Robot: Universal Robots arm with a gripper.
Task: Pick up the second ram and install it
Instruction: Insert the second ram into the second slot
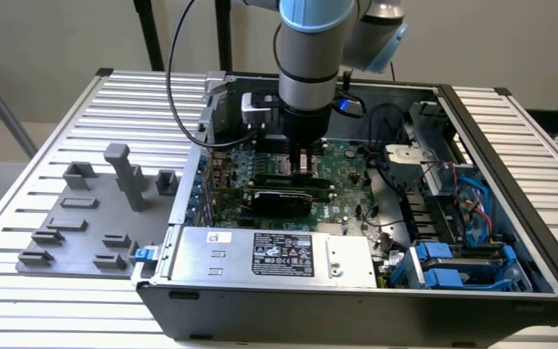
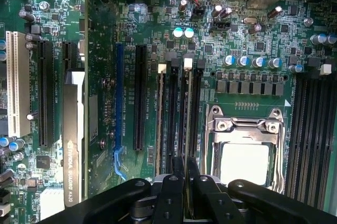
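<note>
From the exterior view, the arm reaches down into the open computer case (image 1: 473, 218), its hand (image 1: 304, 161) low over the motherboard (image 1: 347, 182), well apart from the grey fixture blocks (image 1: 95, 211) on the surface (image 1: 37, 145).

At the wrist, the hand (image 2: 185, 167) is nearly closed, its fingers pinching the second ram (image 2: 187, 113) edge-on in a memory slot. This looks like the seating step; it calls for an even, straight press down.

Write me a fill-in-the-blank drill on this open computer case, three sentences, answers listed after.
1. The pincer hangs over the green ____.
2. The grey fixture tray lies at the exterior view's ____ of the computer case.
3. The second ram stands edge-up in a slot beside the ____ socket.

Missing words: motherboard; left; CPU
</note>
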